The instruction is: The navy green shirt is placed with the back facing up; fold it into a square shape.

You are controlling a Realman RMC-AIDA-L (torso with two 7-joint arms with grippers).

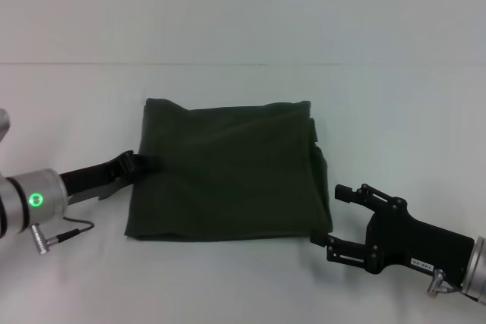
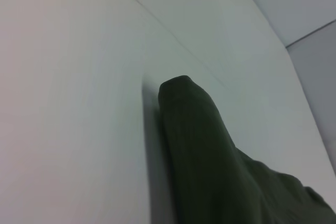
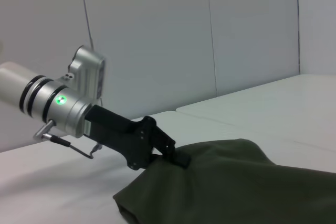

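navy green shirt folded near-square, wider than deep | left gripper at its left edge, grip state unclear | right gripper spread wide, empty, just off near-right corner

You get even, diffuse light over the white table — bright, with no glare patches. The shirt reads as a dark mass, its folds barely showing. Shadows are faint: a soft one under the right hand near the table's front edge, and in the left wrist view a grey band beside the cloth. That view is soft and out of focus — the near cloth smears. A green lamp glows on the left arm's wrist.
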